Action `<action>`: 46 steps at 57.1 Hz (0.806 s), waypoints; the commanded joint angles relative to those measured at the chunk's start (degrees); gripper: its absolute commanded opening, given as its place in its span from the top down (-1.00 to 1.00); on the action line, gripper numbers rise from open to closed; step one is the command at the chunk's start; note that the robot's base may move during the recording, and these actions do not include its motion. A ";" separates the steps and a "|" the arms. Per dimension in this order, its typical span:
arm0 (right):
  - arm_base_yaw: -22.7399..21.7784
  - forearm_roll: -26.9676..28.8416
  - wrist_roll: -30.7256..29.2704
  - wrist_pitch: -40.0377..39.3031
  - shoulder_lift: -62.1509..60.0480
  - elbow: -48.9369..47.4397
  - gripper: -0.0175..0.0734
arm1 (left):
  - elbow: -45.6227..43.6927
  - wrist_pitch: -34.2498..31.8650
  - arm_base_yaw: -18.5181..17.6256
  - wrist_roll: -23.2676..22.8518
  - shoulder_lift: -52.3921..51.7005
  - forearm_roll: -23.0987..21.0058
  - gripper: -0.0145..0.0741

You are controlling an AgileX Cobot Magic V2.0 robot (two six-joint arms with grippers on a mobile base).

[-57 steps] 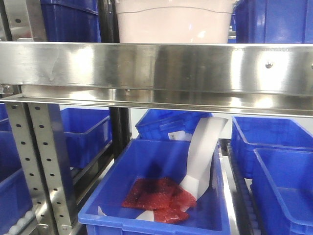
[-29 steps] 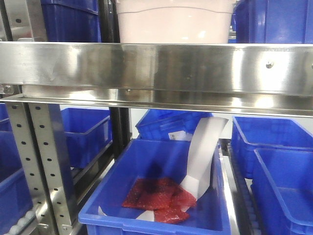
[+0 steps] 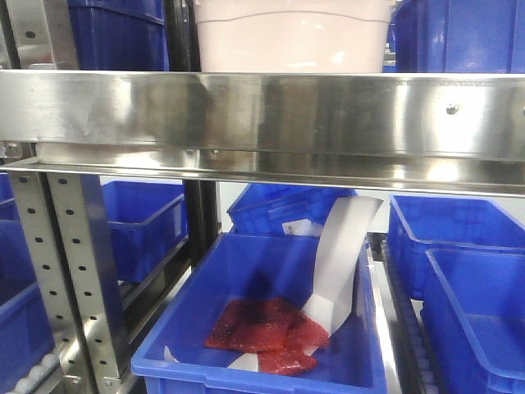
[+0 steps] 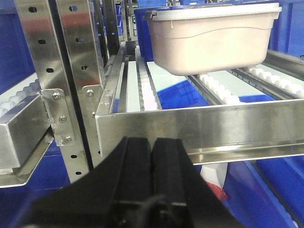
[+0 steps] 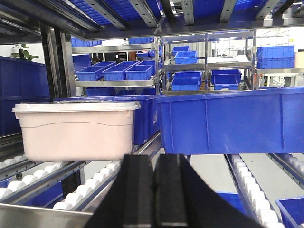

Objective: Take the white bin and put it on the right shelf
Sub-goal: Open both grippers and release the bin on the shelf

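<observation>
Left gripper: the left gripper (image 4: 153, 156) sits low and near in its wrist view, its two black fingers pressed together with only a seam between them, holding nothing.
Right gripper: the right gripper (image 5: 153, 175) has its fingers closed against each other as well, and is empty.
Front rail: the shelf's front rail (image 4: 204, 126) runs across just beyond the left gripper, between it and the rollers.
White bin: the white bin (image 4: 213, 40) rests lidded on the roller tracks (image 4: 216, 88) of the steel shelf, behind the rail and not touched by either gripper.
Bearing from left gripper: ahead, higher and to the right, with one corner turned toward the camera.
Bearing from right gripper: the bin (image 5: 76, 130) lies ahead and to the left, its long side facing the camera.
Neighbour: a blue bin (image 5: 232, 121) stands just beside it, straight ahead of the right gripper.
Nearer arm: it looks reachable from both sides, so a two-arm grasp seems likely; which is closer I cannot tell.
Front view: the bin (image 3: 291, 37) shows above the rail; a lower blue bin (image 3: 262, 328) holds red packets (image 3: 267, 328).
</observation>
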 commanded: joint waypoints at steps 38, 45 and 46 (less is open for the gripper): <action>-0.17 0.98 -0.09 -3.06 0.72 -1.61 0.44 | 11.53 -2.92 11.92 0.27 -16.34 -0.32 0.95; -0.17 0.98 -0.09 -3.06 0.72 -1.61 0.44 | 18.77 -7.64 14.23 0.27 -20.80 -0.32 0.95; -0.17 0.98 -0.09 -3.06 0.72 -1.61 0.44 | 19.90 -8.35 14.55 0.27 -21.11 -0.32 0.95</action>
